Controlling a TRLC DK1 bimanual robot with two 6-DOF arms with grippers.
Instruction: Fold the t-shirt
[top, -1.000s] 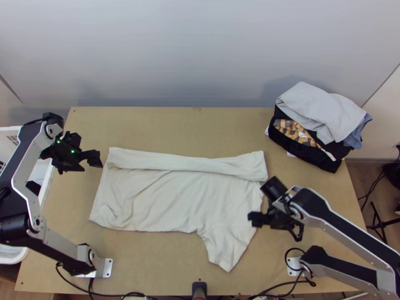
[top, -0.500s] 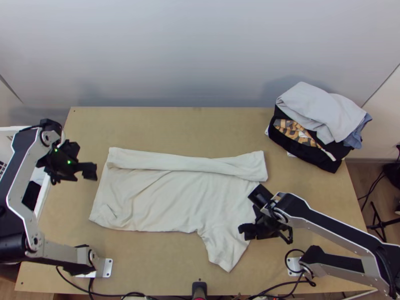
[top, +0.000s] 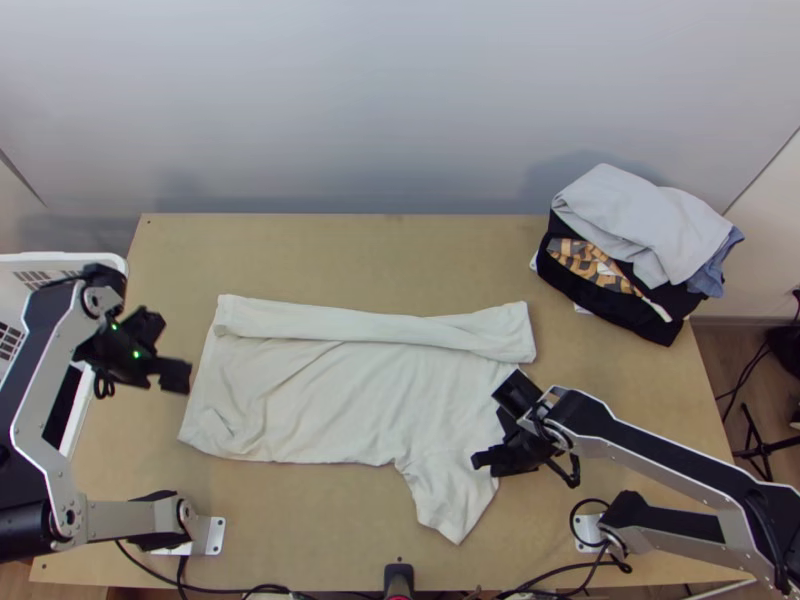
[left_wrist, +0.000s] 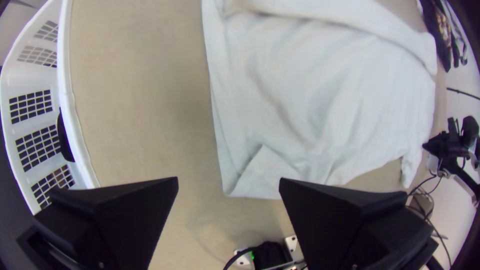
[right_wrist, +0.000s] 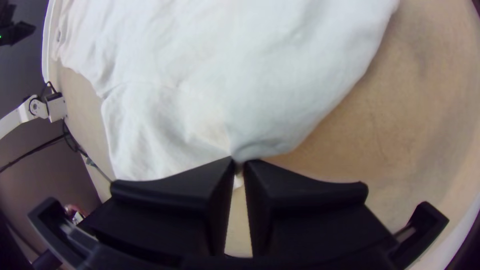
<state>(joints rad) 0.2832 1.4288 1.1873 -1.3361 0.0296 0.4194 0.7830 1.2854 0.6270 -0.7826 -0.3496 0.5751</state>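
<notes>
A white basket (left_wrist: 66, 90) sits left of the left end effector (top: 165, 350), whose 2 fingers are wide apart. Right of it lies the t-shirt (top: 330, 400), 1 side folded over, its edge clamped in the right end effector (top: 481, 460).

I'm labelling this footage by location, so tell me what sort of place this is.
Probably a robotics lab or test workspace set up for laundry folding: two robot arms are mounted at a wooden table, a pale t-shirt lies partly folded, and a clothes pile sits at the far right corner.
</notes>
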